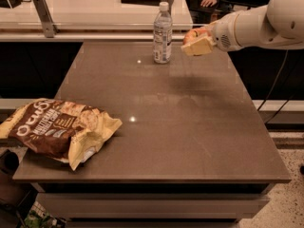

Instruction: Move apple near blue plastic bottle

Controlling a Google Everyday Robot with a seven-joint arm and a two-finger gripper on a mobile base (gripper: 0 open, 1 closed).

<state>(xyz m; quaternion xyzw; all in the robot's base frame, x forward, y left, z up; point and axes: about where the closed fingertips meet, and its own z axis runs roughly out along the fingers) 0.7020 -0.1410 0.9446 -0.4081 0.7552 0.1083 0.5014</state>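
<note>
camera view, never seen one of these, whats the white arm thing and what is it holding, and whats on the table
The white thing on the right is a robot arm. It belongs to a robot on a wheeled base that you cannot see here. There is only one picture, and it looks down at the brown table from above its near edge. Where the camera is mounted is not known.

At the end of the arm is a two-finger claw, closed around a red apple. It holds the apple in the air over the far right part of the table.

Just left of the claw, a clear plastic water bottle with a white cap stands upright. At the near left corner lies a brown and yellow snack bag, partly hanging over the edge.
</note>
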